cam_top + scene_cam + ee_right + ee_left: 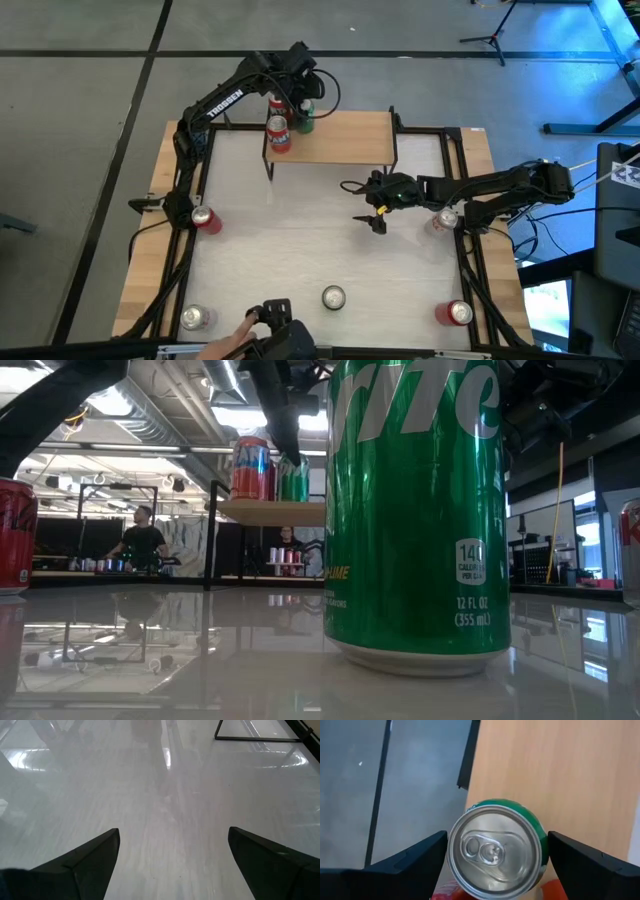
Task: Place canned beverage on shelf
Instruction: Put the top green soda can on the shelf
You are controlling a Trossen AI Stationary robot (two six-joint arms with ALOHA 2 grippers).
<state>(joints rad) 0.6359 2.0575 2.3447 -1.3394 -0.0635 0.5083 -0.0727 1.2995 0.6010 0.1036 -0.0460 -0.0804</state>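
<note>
The shelf [345,138] is a small light-wood board on thin black legs at the table's far side; it also shows in the low view [270,512]. A green can [495,852] stands upright on the shelf's far left corner, beside two red cans [278,132]. The green can [293,478] and a red can [250,468] also show in the low view. My left gripper [497,837] is above the green can, open, with one finger on either side of it. My right gripper [174,840] is open and empty over the bare tabletop, near the shelf's front right leg [375,212].
Several more cans stand on the table: a red one at the left [205,220], one by the right arm [445,220], a silver-topped one [195,318], a red one [458,312], and a green Sprite can [415,510] at the near edge. A person's hand [235,340] is at the near edge.
</note>
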